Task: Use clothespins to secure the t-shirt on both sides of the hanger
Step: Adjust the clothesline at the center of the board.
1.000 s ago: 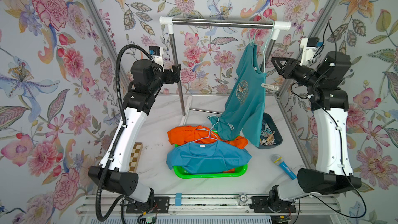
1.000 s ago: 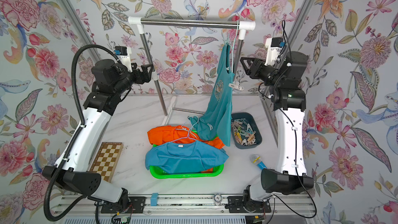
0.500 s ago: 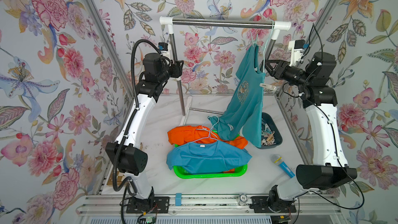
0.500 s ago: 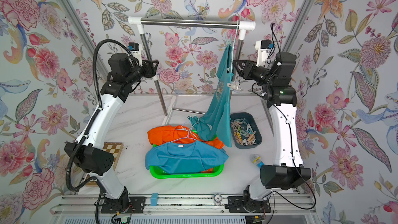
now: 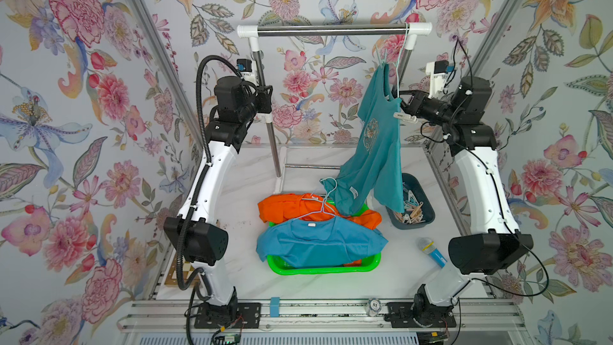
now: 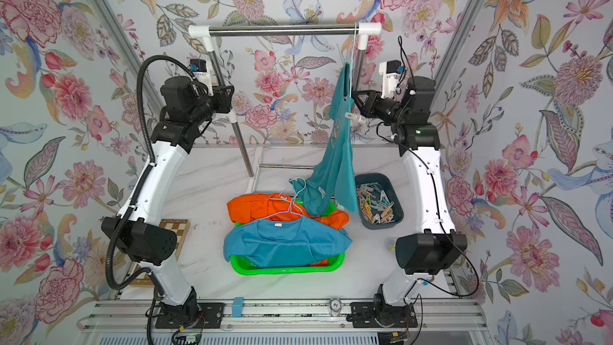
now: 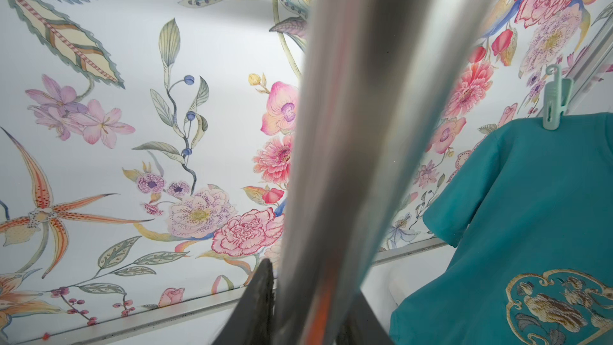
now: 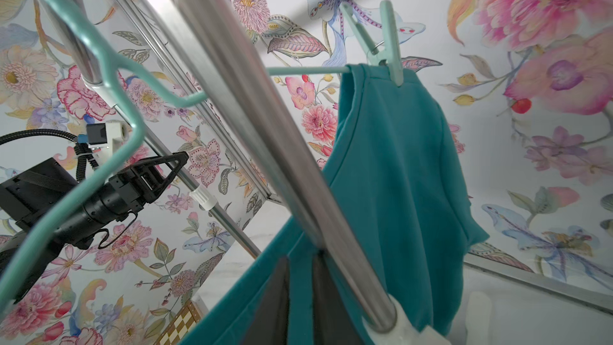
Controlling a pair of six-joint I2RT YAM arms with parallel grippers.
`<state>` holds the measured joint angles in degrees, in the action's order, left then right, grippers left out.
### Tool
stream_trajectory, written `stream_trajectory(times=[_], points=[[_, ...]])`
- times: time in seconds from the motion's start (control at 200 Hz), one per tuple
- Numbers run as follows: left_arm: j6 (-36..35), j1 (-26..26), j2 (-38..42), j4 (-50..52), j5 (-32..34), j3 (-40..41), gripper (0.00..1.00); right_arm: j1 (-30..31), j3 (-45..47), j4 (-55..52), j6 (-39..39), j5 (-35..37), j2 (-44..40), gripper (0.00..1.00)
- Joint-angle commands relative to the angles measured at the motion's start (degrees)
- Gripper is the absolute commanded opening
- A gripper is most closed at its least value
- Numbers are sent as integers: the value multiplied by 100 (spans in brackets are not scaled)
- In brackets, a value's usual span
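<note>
Floral walls (image 5: pixel 99 127) all round. On my right gripper (image 8: pixel 300 270) the jaws stand nearly together, shirt (image 8: pixel 391 177) cloth between; clamped or not, I cannot tell. On my left gripper (image 7: pixel 311 280) they flank the pole (image 7: pixel 365 127), grip unclear. White pin (image 5: pixel 405 117) sits just beside my right jaws, green pin (image 8: pixel 393 58) farther up: I should back off straight, without tugging.

Three shirts: teal shirt (image 5: pixel 374 147) centre right, orange shirt (image 5: pixel 282 205) and blue shirt (image 5: pixel 318 243) lower centre. Two clipped: mint pin (image 7: pixel 554 104), white pin (image 5: pixel 405 117); uncounted clothespins (image 5: pixel 411 210) in one bin (image 5: pixel 412 180). One basket (image 5: pixel 318 270), one rack (image 5: pixel 331 31).
</note>
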<state>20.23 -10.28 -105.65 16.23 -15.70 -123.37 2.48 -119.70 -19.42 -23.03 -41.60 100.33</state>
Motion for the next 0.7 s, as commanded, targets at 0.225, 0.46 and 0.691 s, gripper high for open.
stream_trajectory(times=[0.225, 0.46, 0.691], points=[[113, 344, -473, -19, -77, -723, 31, 528, -1433, -113, -200, -47, 1285, 16], [111, 447, -655, -33, -108, -932, 36, 587, -2591, -133, -473, -102, 2237, 16], [182, 488, -691, 142, -315, -1181, 63, 493, -2881, -132, -646, -243, 2431, 27]])
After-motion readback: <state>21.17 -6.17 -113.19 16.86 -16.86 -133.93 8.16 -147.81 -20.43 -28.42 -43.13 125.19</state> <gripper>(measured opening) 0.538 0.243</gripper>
